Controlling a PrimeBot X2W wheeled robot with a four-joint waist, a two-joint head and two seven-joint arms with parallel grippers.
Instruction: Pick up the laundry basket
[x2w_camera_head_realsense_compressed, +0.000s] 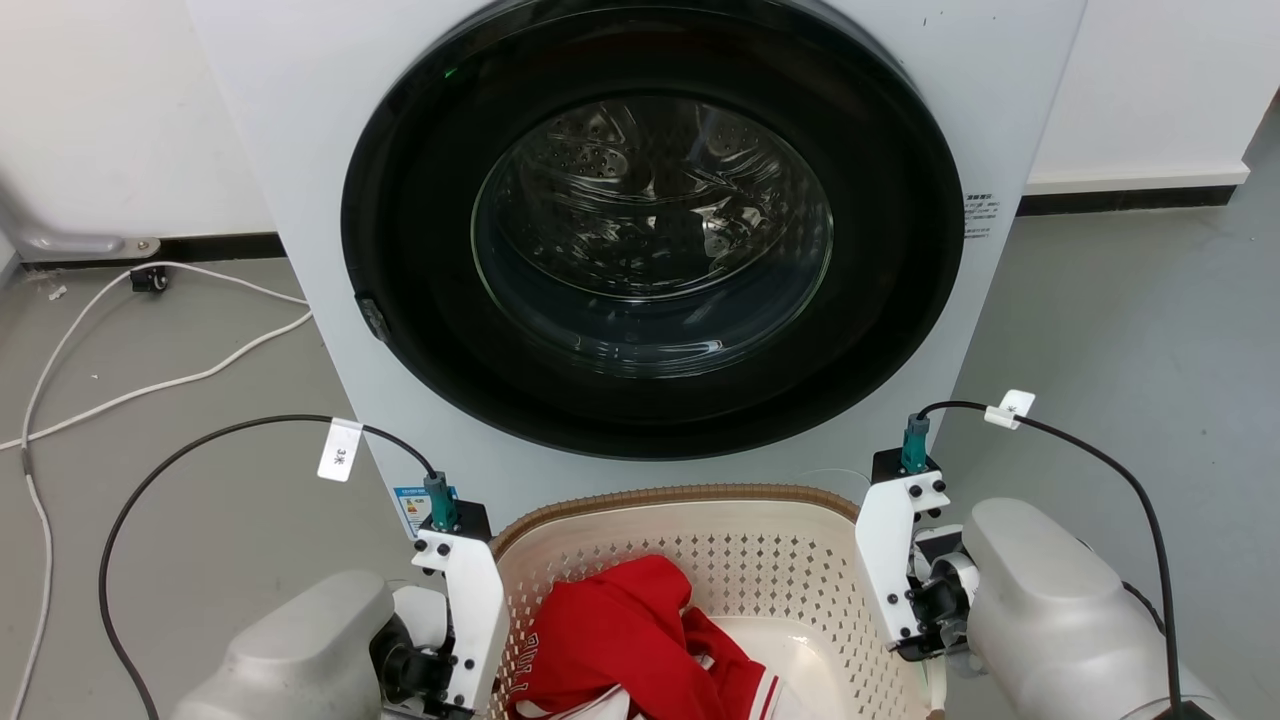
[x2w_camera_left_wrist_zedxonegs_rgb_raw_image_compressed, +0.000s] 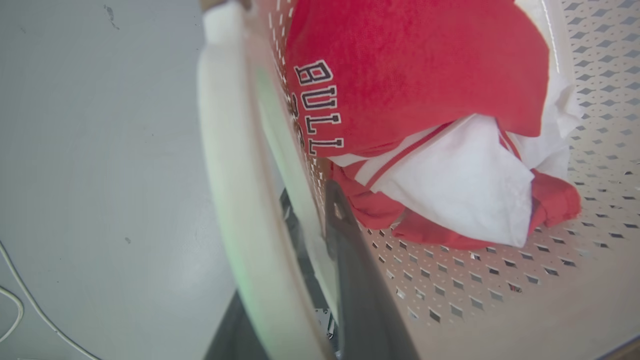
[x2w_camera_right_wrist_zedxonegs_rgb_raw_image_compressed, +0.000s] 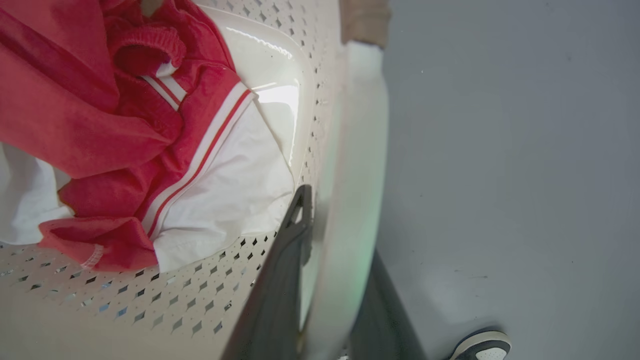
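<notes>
The cream laundry basket (x2w_camera_head_realsense_compressed: 760, 560), with perforated walls and a brown woven rim, sits low in the head view in front of the washing machine. It holds red and white clothes (x2w_camera_head_realsense_compressed: 630, 640). My left gripper (x2w_camera_left_wrist_zedxonegs_rgb_raw_image_compressed: 307, 210) is shut on the basket's white left handle (x2w_camera_left_wrist_zedxonegs_rgb_raw_image_compressed: 235, 165): one dark finger (x2w_camera_left_wrist_zedxonegs_rgb_raw_image_compressed: 350, 270) lies inside the wall, the other outside. On the opposite side, my right gripper (x2w_camera_right_wrist_zedxonegs_rgb_raw_image_compressed: 340, 220) is shut on the white right handle (x2w_camera_right_wrist_zedxonegs_rgb_raw_image_compressed: 357, 165), with a finger (x2w_camera_right_wrist_zedxonegs_rgb_raw_image_compressed: 285, 280) inside the wall. I cannot tell whether the basket rests on the floor.
The white washing machine (x2w_camera_head_realsense_compressed: 640, 250) stands right behind the basket, its round glass door closed. White cables (x2w_camera_head_realsense_compressed: 150, 385) lie on the grey floor to the left. A person's shoe (x2w_camera_right_wrist_zedxonegs_rgb_raw_image_compressed: 480, 345) is on the floor beside the basket's right side.
</notes>
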